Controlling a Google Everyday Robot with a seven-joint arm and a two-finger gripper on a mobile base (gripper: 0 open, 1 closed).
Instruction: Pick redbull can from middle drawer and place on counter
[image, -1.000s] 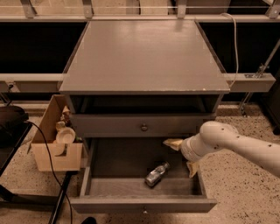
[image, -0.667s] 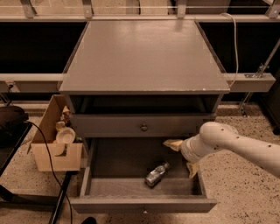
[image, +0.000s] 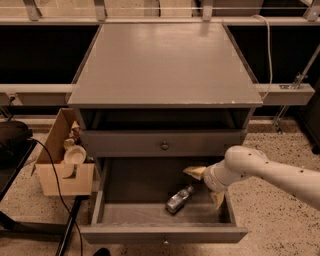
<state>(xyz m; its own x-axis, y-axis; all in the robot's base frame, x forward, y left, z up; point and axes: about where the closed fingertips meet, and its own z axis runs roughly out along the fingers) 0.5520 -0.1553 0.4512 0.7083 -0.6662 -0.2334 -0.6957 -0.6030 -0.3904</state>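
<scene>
We see the white arm (image: 272, 172) reaching in from the right and bending down into the open middle drawer (image: 165, 234). Its gripper (image: 203, 187) hangs just right of the redbull can (image: 179, 199), tan fingers (image: 194, 172) spread wide and holding nothing. The can lies on its side on the drawer floor, below the counter (image: 165, 65)

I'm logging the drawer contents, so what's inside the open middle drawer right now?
The redbull can lies on its side on the middle drawer floor. The gripper, open, hangs just right of it inside the drawer. The arm hides the floor by the right wall.
</scene>
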